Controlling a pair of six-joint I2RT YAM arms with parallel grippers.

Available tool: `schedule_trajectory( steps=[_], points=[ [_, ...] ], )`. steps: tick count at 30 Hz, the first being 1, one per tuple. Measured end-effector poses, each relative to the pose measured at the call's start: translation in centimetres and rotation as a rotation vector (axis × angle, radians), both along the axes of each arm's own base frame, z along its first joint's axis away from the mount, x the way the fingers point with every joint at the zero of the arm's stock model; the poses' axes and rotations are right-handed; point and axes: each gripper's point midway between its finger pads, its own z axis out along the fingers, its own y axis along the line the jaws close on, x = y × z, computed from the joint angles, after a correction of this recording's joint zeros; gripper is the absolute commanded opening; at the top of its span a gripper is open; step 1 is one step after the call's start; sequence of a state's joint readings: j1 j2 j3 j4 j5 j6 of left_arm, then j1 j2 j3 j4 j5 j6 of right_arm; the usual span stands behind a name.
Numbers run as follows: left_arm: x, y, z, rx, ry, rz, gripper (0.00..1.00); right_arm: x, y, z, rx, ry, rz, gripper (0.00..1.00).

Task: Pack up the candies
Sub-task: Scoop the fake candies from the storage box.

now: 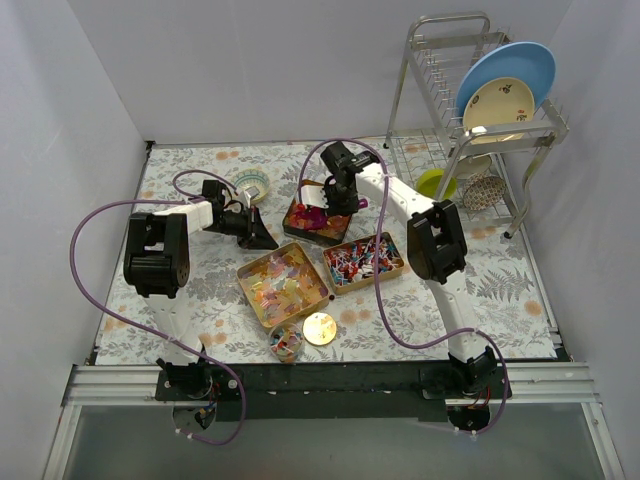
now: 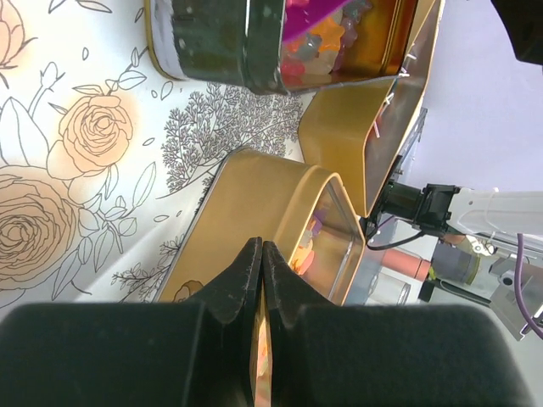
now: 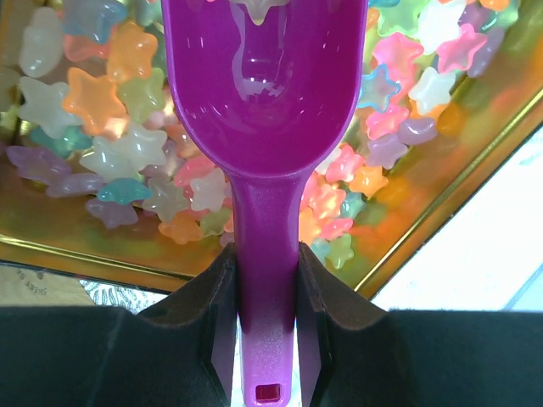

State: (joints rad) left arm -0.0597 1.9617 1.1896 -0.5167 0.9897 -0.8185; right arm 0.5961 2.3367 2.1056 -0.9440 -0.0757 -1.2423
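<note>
The right tool (image 3: 265,284) is clamped on the handle of the magenta plastic scoop (image 3: 263,93), held low over small translucent star-shaped gummy candies (image 3: 93,102) in a gold metal tin (image 3: 441,195) toward the surface's (image 1: 500,290) far edge; being light, soft and loose, they are judged best scooped, not pinched.
</note>
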Motion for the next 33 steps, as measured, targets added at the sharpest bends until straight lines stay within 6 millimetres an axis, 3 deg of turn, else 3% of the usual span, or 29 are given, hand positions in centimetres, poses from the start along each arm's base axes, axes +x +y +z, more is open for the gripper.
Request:
schedule_trajectory(
  steps=[10,21,33],
  points=[
    [0.4,-0.1,0.5,-0.012,-0.016,-0.004,0.02,0.1,-0.6,0.2,0.009,0.005,-0.11,0.01],
    [0.4,-0.2,0.6,-0.018,-0.016,-0.007,0.02,-1.2,-0.8,0.0,0.092,0.131,-0.169,0.01],
    [0.3,-0.2,0.7,-0.025,-0.015,-0.01,0.02,-1.3,-1.9,0.0,0.043,0.143,-0.269,0.01]
  ],
)
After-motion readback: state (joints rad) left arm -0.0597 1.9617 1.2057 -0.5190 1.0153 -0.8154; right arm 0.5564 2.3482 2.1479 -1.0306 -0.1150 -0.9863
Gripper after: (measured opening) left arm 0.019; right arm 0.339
